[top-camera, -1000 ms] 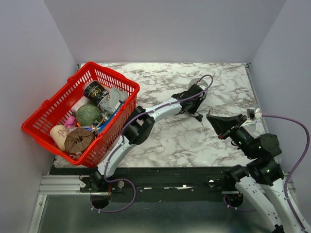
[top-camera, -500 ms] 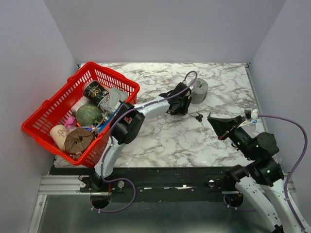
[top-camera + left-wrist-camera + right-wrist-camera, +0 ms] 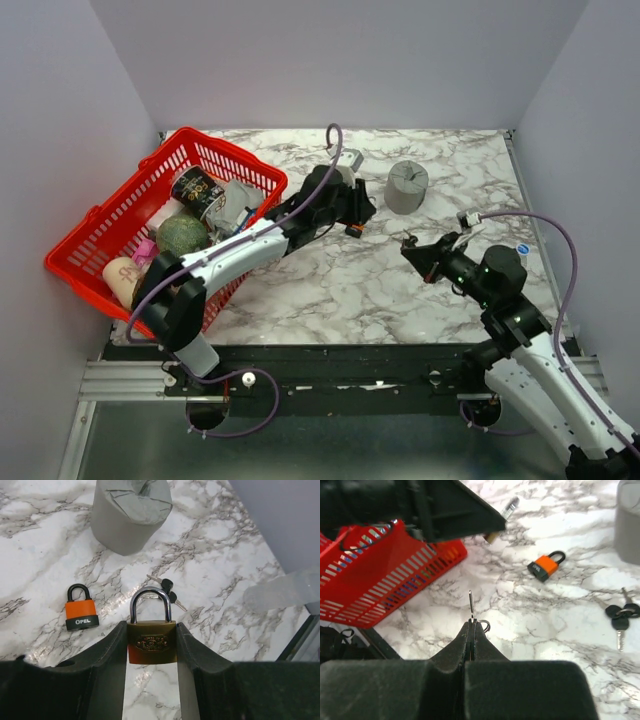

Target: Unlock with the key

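Key (image 3: 470, 601) pinched in right pincer (image 3: 471, 625), blade jutting straight ahead of the clenched tips. Brass padlock (image 3: 151, 644) grasped by left pincer (image 3: 151, 628), off the tabletop (image 3: 225, 575), ahead and right of blade. Keyhole end hidden; re-aiming likely needed.

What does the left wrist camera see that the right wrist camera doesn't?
Only left wrist: the front face of the brass padlock, clamped in the left pincer. Only right wrist: the red plastic basket and the thin metal key pinched in the right pincer. Both: the small orange padlock, the loose black-headed keys and the grey cylinder.
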